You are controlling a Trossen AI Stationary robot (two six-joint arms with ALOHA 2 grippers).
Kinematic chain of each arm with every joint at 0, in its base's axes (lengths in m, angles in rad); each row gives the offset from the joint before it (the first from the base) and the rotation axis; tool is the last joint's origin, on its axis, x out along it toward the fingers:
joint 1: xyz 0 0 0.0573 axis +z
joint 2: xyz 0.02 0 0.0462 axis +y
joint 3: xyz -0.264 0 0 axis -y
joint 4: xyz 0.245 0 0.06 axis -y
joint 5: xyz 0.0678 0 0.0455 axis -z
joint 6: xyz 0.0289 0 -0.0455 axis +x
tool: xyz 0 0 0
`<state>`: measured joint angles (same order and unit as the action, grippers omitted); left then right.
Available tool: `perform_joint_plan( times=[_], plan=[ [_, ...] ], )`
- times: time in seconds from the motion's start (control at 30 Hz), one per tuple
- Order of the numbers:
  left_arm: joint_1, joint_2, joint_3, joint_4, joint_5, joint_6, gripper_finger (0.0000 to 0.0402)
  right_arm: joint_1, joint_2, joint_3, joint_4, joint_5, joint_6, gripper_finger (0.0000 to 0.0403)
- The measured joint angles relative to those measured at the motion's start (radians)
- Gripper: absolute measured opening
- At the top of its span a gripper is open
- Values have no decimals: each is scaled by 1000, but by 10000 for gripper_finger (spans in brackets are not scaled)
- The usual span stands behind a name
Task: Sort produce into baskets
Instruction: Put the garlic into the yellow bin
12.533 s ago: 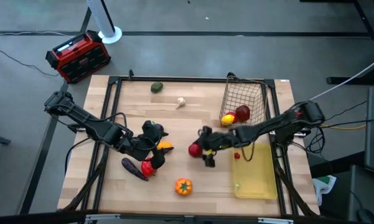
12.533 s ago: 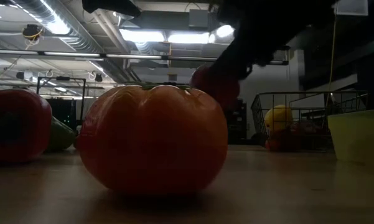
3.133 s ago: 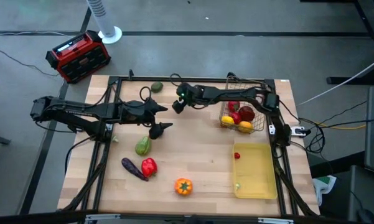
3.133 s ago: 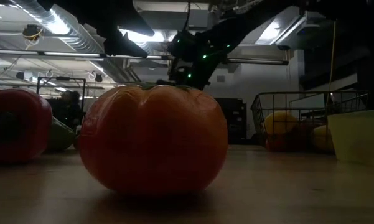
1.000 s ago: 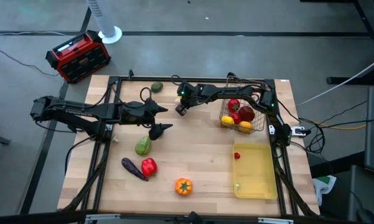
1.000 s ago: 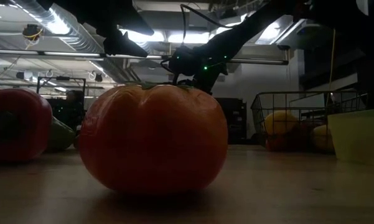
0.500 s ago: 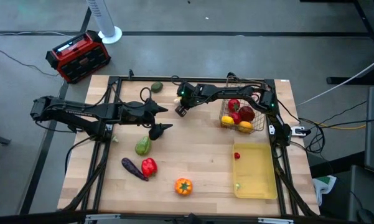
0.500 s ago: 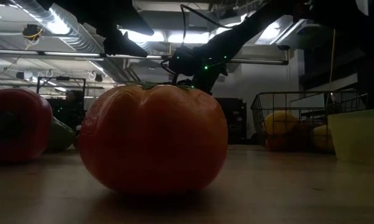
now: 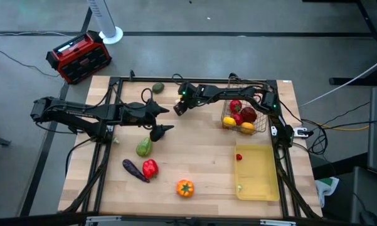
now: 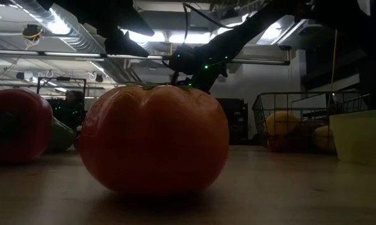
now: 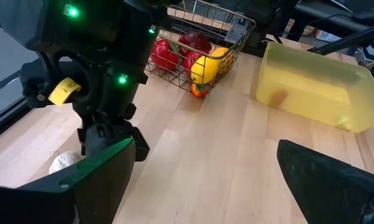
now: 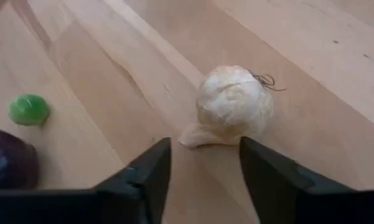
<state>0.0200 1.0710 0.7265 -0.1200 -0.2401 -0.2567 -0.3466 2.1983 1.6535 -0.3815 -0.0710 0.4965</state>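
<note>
While the high view shows only a dark right gripper reaching toward twelve o'clock on the table, the right wrist view reveals what lies under it: a white garlic resting on bare wood just ahead of the fingertips, which stand apart with a gap between them and grip nothing. From above the garlic itself is hidden beneath that gripper; the left wrist view catches it as a pale lump beside the right arm's wrist.

Toward nine o'clock of the table's centre, the left gripper hangs over the wood with its fingers spread wide and empty, as the left wrist view confirms.

At about two o'clock stands the wire basket, holding red fruits and yellow ones. Below it, toward four o'clock, lies the yellow tray, with a small red piece at its far left corner. A green avocado sits at eleven o'clock, near the right gripper. Around seven o'clock are a green vegetable, a purple eggplant and a red pepper, the latter two touching. An orange tomato-like piece lies at six o'clock; in the low view it fills the middle and blocks most of the table behind it, leaving the basket visible beside it. Off the table, a red-and-black box sits on the floor.
</note>
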Motion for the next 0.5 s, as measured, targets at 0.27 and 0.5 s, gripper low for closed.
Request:
perform_joint_plan(
  times=[0.27,0.5],
  plan=[
    [0,0,0,0,0,19,389,2,0,0,81,61,95,282],
    [0,0,0,0,0,48,389,15,0,0,128,144,109,309]
  ],
)
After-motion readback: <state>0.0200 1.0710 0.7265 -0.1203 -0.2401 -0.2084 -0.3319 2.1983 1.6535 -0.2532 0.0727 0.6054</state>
